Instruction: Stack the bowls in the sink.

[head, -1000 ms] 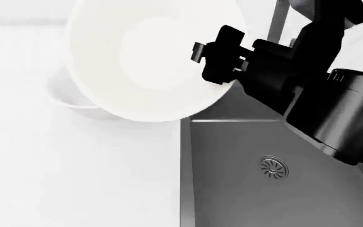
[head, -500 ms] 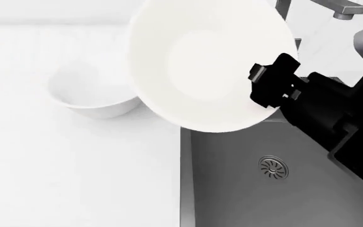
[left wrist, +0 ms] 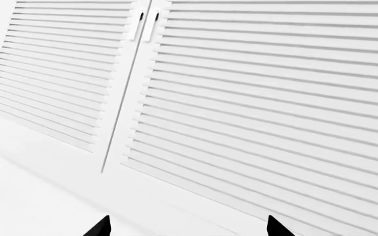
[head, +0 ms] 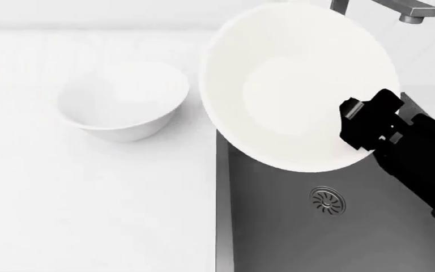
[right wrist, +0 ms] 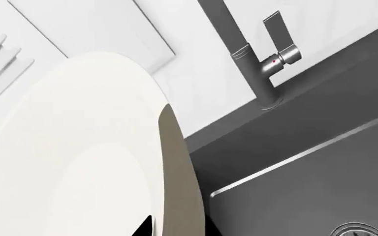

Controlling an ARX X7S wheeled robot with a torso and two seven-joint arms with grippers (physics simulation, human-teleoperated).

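R gripper pinching cream bowl rim (tilted) over sink, L gripper spread

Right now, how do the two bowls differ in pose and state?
The cream bowl is held tilted above the sink by the right gripper, clamped on its rim; the white bowl sits upright on the countertop, ungripped. The cream one looks warmer-toned and larger from the head view. Both are plain, glossy and empty.
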